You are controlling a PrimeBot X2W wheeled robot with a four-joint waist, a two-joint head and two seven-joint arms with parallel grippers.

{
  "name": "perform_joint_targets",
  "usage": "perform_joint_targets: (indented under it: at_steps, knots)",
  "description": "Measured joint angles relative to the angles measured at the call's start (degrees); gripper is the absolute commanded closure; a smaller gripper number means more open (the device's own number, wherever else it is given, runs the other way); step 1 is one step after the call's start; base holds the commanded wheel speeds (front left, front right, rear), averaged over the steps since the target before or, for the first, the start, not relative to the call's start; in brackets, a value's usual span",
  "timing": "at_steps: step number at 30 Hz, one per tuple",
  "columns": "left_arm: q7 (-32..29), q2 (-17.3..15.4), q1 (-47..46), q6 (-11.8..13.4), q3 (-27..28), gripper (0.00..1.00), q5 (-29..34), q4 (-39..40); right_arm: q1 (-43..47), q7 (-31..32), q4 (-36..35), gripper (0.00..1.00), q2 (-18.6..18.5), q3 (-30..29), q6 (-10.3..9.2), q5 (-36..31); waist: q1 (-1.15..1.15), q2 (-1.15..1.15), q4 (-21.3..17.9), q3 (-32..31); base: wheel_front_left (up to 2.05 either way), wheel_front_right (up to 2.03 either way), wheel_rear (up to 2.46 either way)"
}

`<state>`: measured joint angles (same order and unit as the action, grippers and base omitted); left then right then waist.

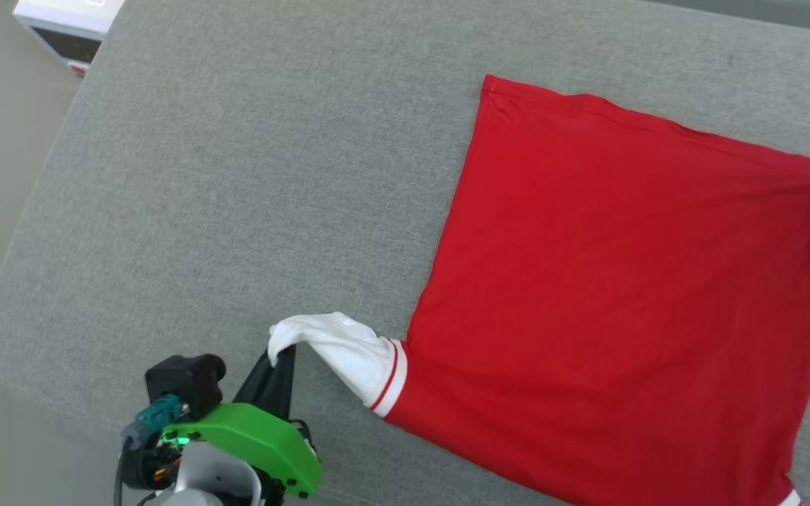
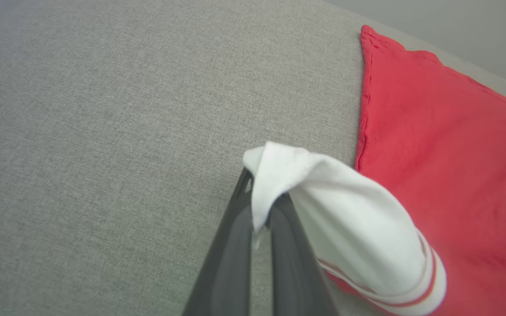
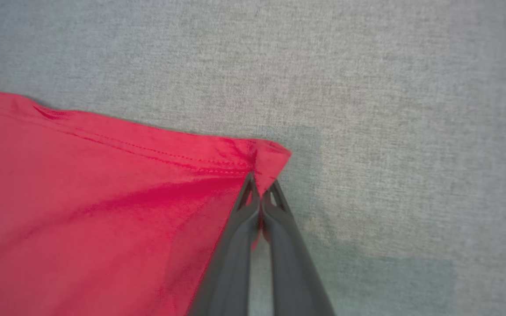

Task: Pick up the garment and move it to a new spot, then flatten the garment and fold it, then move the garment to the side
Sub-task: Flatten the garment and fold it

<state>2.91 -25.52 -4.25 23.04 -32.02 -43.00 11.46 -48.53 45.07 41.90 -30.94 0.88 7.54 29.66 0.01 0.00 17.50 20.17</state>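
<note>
Garment (image 1: 623, 281) lies back up on the grey surface (image 1: 236, 176); left claw (image 1: 283, 358) grasps its sleeve (image 1: 338, 344), right claw (image 3: 262, 184) pinches a hem corner (image 3: 275, 158), likely to stretch it flat

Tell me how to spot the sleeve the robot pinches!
Start at the big grey cushion, where a red shirt lies spread. At its near left corner a sleeve sticks out, pinched by the left gripper. It is white with a red stripe; the cloth beside it is plain red.
</note>
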Motion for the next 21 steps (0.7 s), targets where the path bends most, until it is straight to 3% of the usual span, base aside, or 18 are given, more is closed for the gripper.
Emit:
perform_joint_targets:
  at_steps: [7, 13, 21]
  knots:
    - [-1.3, -2.5, 2.2, 1.4, 2.1, 1.0, -1.6, 0.1, 7.9, -2.6, -5.0, 1.0, -2.2, -2.9, 0.0, 1.8, 0.0, 0.0, -3.7, -2.6, 0.0, 0.0, 0.0]
    - [-2.8, -5.0, 3.3, 2.4, 3.9, 1.0, -2.5, 0.6, 17.6, -4.4, -10.7, 1.0, -1.8, -6.5, 0.01, 3.1, 0.0, 0.0, -7.8, -4.9, 0.0, 0.0, 0.0]
    - [-4.9, -6.6, 4.6, 2.4, 5.3, 1.0, -5.0, -0.6, 34.6, -7.2, -20.0, 1.0, 3.9, -12.6, 0.0, 3.6, 0.0, 0.0, -14.1, -7.6, 0.0, 0.0, 0.0]
